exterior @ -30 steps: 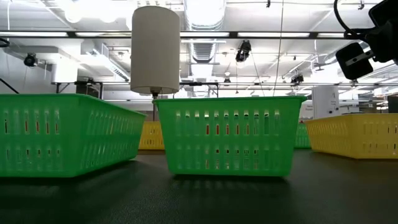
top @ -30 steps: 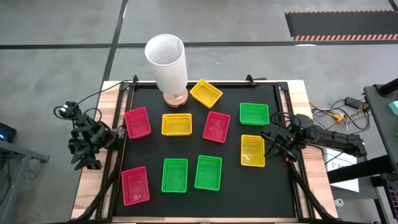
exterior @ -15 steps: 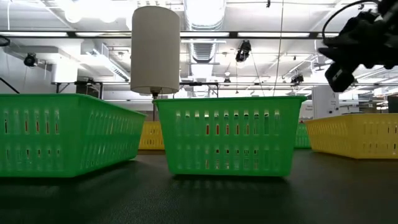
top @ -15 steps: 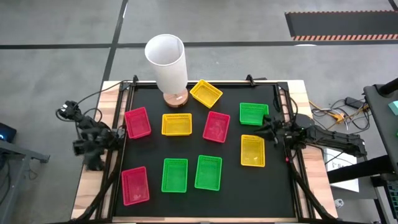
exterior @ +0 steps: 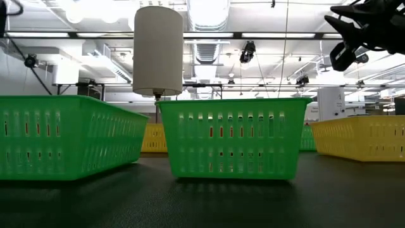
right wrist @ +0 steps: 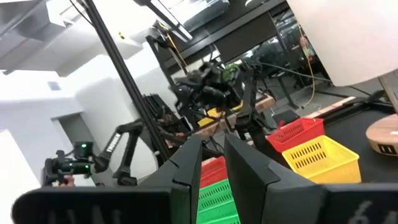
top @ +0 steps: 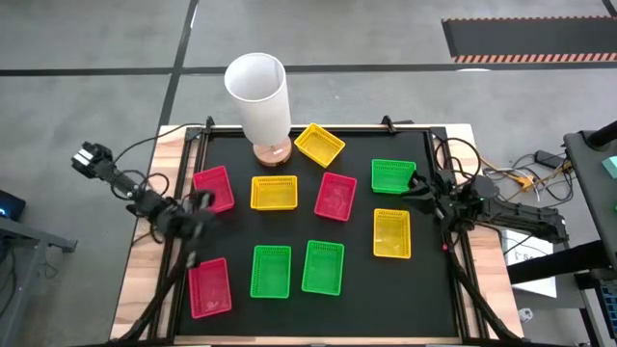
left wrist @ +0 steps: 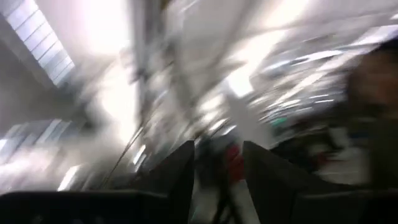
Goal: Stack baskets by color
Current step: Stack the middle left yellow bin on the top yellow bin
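Nine baskets lie singly on the black mat, bottoms down. Three are red (top: 213, 188) (top: 335, 196) (top: 209, 287), three yellow (top: 274, 192) (top: 319, 145) (top: 391, 233), three green (top: 393, 176) (top: 271, 271) (top: 322, 266). My left gripper (top: 201, 204) hangs over the mat's left edge, just near of the far-left red basket. In its blurred wrist view, my left gripper (left wrist: 217, 152) is open and holds nothing. My right gripper (top: 416, 190) stands raised at the right green basket's near right corner. In its wrist view, my right gripper (right wrist: 213, 146) is open by a narrow gap, with nothing in it.
A tall white cylinder (top: 258, 96) on a round wooden base stands at the mat's far edge, between the far-left red basket and the tilted yellow one. Cables run along the table's wooden left and right rims (top: 472, 154). Bare mat lies at the near right.
My left arm has swung from outside the table's left edge in over the mat's left edge toward the far-left red basket, its gripper rolling and tipping upward. My right gripper has tipped up and turned toward the right green basket. No basket has moved.
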`<action>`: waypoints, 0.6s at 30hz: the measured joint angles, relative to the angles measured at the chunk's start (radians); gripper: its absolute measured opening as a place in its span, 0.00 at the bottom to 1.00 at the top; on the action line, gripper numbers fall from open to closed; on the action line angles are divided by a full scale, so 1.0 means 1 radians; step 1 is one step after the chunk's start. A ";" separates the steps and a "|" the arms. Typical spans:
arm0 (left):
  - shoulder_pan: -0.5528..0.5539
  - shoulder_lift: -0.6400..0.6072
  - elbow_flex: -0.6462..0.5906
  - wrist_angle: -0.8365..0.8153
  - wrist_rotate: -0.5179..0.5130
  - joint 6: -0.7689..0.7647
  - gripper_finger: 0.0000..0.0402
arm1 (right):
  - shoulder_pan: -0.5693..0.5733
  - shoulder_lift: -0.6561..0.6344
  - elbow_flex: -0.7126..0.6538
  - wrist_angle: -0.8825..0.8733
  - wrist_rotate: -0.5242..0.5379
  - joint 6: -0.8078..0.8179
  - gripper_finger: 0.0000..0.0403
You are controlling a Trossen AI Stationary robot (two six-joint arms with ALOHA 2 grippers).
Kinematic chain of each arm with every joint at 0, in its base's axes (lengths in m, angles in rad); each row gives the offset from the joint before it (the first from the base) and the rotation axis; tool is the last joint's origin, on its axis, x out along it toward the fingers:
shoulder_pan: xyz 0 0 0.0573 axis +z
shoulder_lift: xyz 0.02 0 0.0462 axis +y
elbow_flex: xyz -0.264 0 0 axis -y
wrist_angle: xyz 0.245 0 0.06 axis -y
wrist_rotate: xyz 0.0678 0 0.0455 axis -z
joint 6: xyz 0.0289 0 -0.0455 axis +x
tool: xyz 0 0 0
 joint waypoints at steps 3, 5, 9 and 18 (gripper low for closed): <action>0.000 0.100 0.071 -0.052 -0.260 -0.152 0.30 | 0.000 0.000 0.000 -0.005 0.000 0.004 0.16; 0.000 0.154 0.107 -0.114 -0.319 -0.235 0.30 | 0.000 0.000 0.000 -0.004 0.000 0.003 0.16; 0.000 0.248 0.146 -0.137 -0.326 -0.336 0.30 | 0.000 0.000 0.000 -0.004 -0.001 0.003 0.16; -0.001 0.376 0.165 -0.141 -0.315 -0.336 0.30 | 0.000 0.001 -0.001 -0.004 0.123 -0.045 0.16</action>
